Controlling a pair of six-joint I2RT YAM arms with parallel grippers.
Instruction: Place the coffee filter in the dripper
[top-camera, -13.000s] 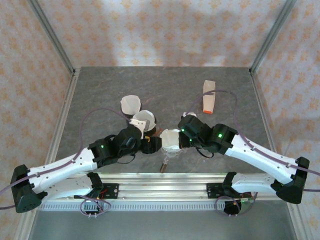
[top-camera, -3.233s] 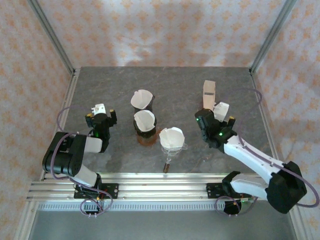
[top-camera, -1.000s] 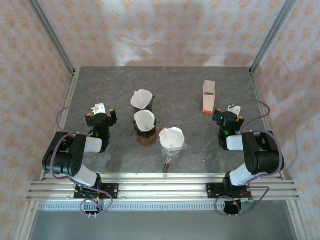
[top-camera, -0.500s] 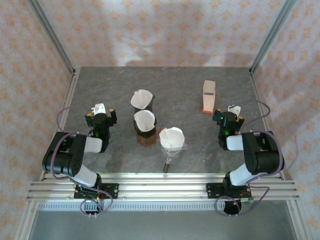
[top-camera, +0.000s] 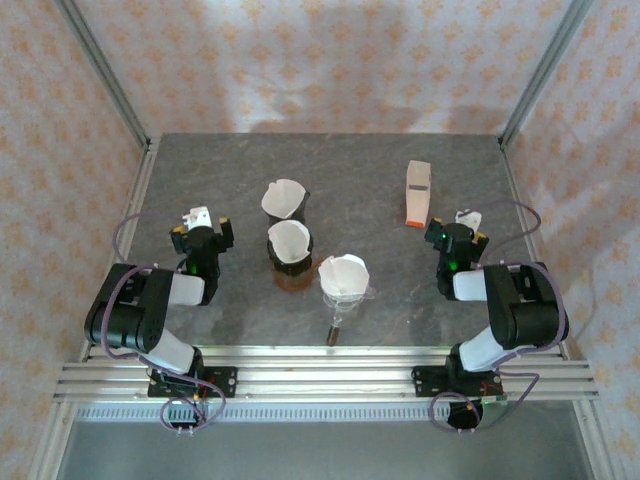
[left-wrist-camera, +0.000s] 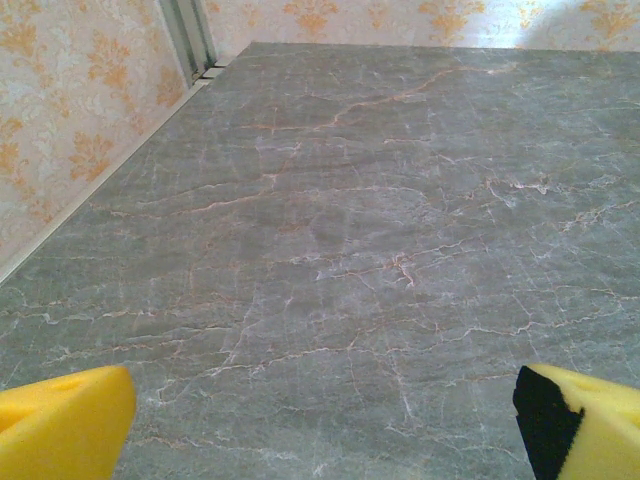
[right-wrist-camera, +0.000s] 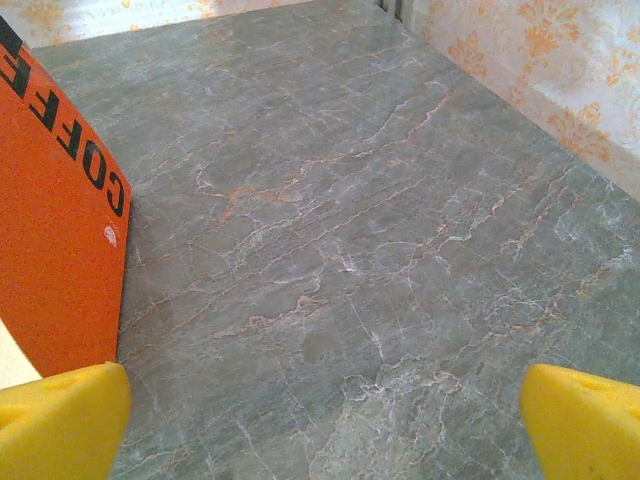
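Coffee filter (top-camera: 343, 272) sits in dripper (top-camera: 337, 325); left hand (top-camera: 203, 222) and right hand (top-camera: 461, 225) spread (both empty).

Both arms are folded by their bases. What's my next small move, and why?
Probably none: hold there. A white paper filter sits in the clear dripper, both black drippers hold filters too, and the left fingers and right fingers are open and empty.
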